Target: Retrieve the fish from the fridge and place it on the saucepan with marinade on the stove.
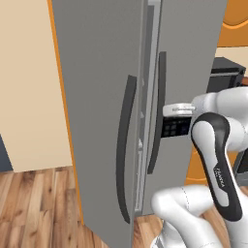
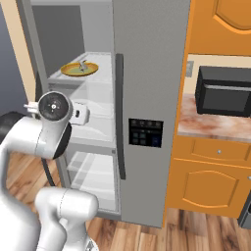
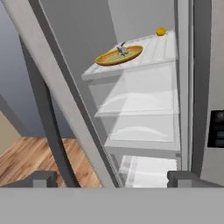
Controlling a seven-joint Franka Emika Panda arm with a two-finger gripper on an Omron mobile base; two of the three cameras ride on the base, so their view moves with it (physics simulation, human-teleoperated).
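Inside the fridge, the fish lies on a plate on the upper shelf, with a small ball behind the plate. Drawers sit below that shelf. A microwave stands on the counter right of the fridge.

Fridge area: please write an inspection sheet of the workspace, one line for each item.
Surface: white fridge shelf, carrying the plate.
Job's things: fridge, left door open, right door shut; fish on the yellow plate.
Clutter: small orange ball at the shelf's back.
Grippers: gripper open, holding nothing, away from the fish.
Cables: nothing seen.
Surroundings: black microwave on the counter, orange cabinets, wooden floor.
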